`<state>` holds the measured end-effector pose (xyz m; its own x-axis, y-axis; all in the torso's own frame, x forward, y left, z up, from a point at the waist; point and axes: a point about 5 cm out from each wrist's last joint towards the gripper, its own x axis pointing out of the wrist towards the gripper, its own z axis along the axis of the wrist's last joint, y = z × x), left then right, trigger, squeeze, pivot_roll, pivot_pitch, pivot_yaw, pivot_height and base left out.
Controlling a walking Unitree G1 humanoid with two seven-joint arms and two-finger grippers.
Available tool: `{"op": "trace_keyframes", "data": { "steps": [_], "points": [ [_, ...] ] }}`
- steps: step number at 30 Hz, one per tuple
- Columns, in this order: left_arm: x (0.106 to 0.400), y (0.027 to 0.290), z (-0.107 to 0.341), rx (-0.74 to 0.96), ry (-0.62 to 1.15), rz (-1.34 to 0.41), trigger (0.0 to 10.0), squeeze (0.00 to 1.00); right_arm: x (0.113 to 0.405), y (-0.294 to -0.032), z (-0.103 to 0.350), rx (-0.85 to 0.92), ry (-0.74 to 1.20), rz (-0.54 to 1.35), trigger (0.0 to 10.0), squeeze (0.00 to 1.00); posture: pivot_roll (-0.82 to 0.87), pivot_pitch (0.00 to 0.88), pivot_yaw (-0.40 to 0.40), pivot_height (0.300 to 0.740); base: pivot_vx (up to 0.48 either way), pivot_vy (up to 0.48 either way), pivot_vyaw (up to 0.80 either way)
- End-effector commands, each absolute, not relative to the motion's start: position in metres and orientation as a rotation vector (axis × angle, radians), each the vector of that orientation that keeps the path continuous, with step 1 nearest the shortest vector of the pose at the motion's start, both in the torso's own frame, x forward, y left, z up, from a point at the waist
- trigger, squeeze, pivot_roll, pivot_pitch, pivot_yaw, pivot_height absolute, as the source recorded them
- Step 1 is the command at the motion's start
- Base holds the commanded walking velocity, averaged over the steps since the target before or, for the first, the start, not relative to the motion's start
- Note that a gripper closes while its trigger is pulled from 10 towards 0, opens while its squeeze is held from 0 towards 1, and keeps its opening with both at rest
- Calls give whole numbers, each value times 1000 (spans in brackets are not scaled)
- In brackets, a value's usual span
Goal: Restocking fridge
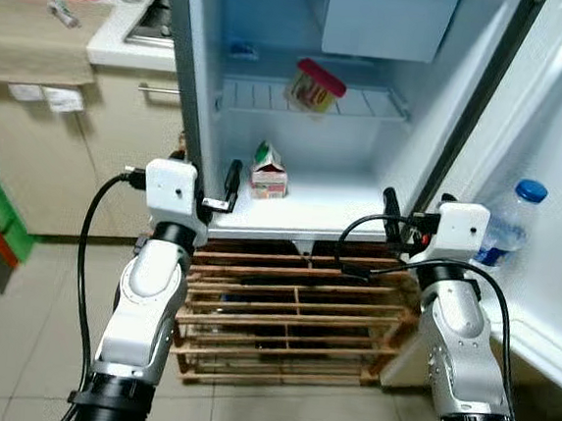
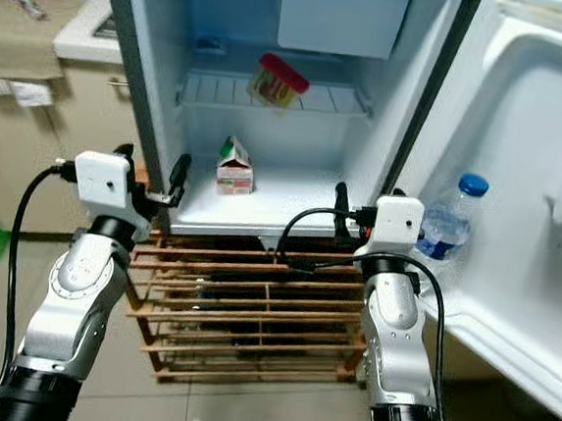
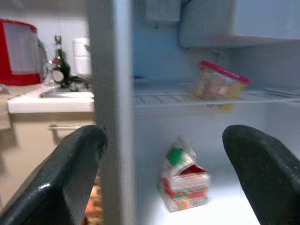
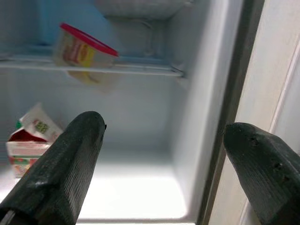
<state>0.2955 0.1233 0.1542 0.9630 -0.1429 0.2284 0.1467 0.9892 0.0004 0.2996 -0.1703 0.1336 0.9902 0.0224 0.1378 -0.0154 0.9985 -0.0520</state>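
- Both my grippers, left (image 1: 232,188) and right (image 1: 391,212), hang spread and empty at the fridge (image 1: 361,193) floor's edge.
- 1 carton (image 1: 269,171) stands there; 1 red-lidded tub (image 1: 313,86) rests tilted on the wire shelf (image 1: 252,95).

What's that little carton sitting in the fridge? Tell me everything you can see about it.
The small carton looks like a paperboard drink pack with a peaked gable top. Its top is white and green, its lower body red and white with printing too blurred to read. It stands upright on the white bottom floor of the open fridge, toward the left, below the wire shelf. Nothing touches it but the floor beneath; both grippers hover apart in front of it.
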Motion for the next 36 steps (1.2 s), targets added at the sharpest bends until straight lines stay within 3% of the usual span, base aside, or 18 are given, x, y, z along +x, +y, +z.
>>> {"op": "trace_keyframes", "data": {
  "steps": [1, 15, 29, 36],
  "points": [
    [296, 129, 153, -6, -225, -135, 10000, 0, 298, -193, 131, -35, -119, -82, 10000, 0, -103, 0, -5, 740, -319, -285, 0],
    [295, 127, 155, -8, -224, -136, 10000, 0, 299, -191, 131, -44, -118, -66, 10000, 0, -100, 0, -8, 740, 0, 0, 0],
    [294, 124, 154, -7, -214, -144, 10000, 0, 294, -194, 125, -47, -94, -56, 10000, 0, -108, 0, -8, 740, -329, 0, 0],
    [294, 121, 153, -6, -215, -153, 10000, 0, 293, -194, 126, -54, -93, -49, 10000, 0, -114, 0, -10, 740, 0, 0, 0]
  ]
}}
